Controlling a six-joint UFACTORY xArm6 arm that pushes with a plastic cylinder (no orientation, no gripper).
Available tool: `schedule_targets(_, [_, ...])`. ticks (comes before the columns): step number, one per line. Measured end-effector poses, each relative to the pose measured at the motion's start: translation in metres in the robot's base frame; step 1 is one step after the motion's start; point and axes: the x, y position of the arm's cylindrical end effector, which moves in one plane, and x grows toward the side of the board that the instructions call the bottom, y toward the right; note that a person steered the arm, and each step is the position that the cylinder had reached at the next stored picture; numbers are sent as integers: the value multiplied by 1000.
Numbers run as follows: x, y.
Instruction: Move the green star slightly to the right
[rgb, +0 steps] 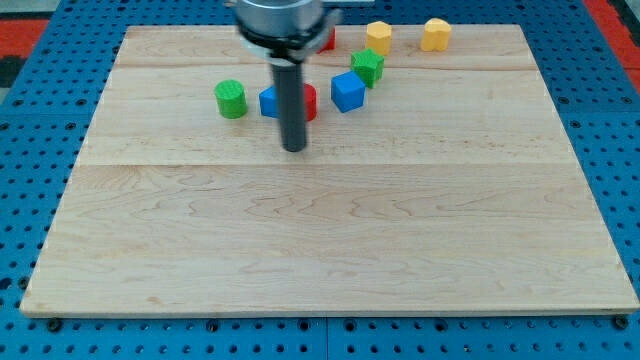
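Note:
The green star (368, 66) sits near the view's top, right of centre, touching the upper right of a blue cube (347, 92). My tip (294, 149) rests on the wooden board, below and to the left of the star, just below a blue block (269, 102) and a red block (308, 102) that the rod partly hides. The tip touches no block that I can see.
A green cylinder (230, 99) stands left of the blue block. Two yellow blocks (378, 37) (435, 34) and a partly hidden red block (327, 40) lie along the board's top edge. The wooden board (320, 240) lies on a blue pegboard.

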Motion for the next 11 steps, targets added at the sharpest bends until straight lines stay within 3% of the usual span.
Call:
schedule_targets(1, [0,100])
schedule_targets(4, [-5,192])
schedule_targets(11, [-13,199])
